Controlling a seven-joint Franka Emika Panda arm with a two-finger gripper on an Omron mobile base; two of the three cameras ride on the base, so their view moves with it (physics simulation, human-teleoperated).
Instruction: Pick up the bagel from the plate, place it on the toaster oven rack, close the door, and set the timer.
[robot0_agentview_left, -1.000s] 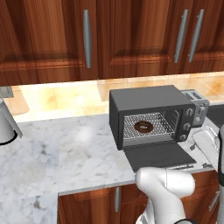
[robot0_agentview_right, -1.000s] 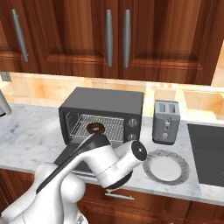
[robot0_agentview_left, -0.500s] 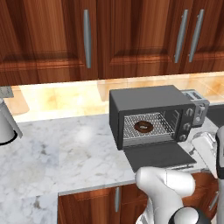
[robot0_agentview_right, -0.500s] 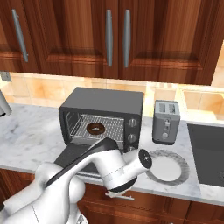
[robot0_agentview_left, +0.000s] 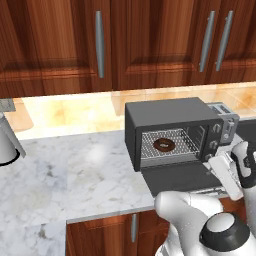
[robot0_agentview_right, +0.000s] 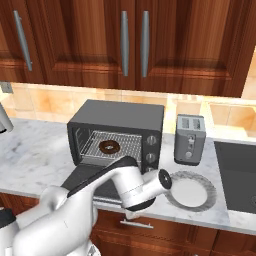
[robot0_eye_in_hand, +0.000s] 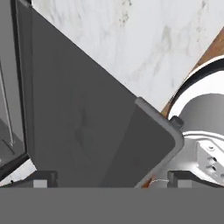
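Observation:
The dark brown bagel (robot0_agentview_left: 163, 145) (robot0_agentview_right: 108, 147) lies on the silver toaster oven rack (robot0_agentview_left: 182, 139) (robot0_agentview_right: 127, 142) inside the dark grey oven. Its door (robot0_agentview_left: 177, 177) (robot0_agentview_right: 87, 175) hangs open, folded flat over the counter. The pale plate (robot0_agentview_right: 192, 192) sits bare to the right of the oven. In the hand view my gripper (robot0_eye_in_hand: 113, 179) is open, fingertips (robot0_eye_in_hand: 41, 179) spread wide at the door's (robot0_eye_in_hand: 78, 122) front edge, close to the grey handle bar (robot0_eye_in_hand: 159, 120). Nothing is held. My arm bends low in front of the counter.
A small silver slot toaster (robot0_agentview_right: 190, 138) (robot0_agentview_left: 222, 112) stands right of the oven, whose knobs (robot0_agentview_right: 152, 141) run down its right front. A dark cooktop (robot0_agentview_right: 240, 175) lies at the far right. A white and grey object (robot0_agentview_left: 7, 142) stands far left on the marble counter (robot0_agentview_left: 75, 175).
My wrist has swung lower and to the right along the counter's front, closer to the open door's edge. Bagel, door and plate have not moved.

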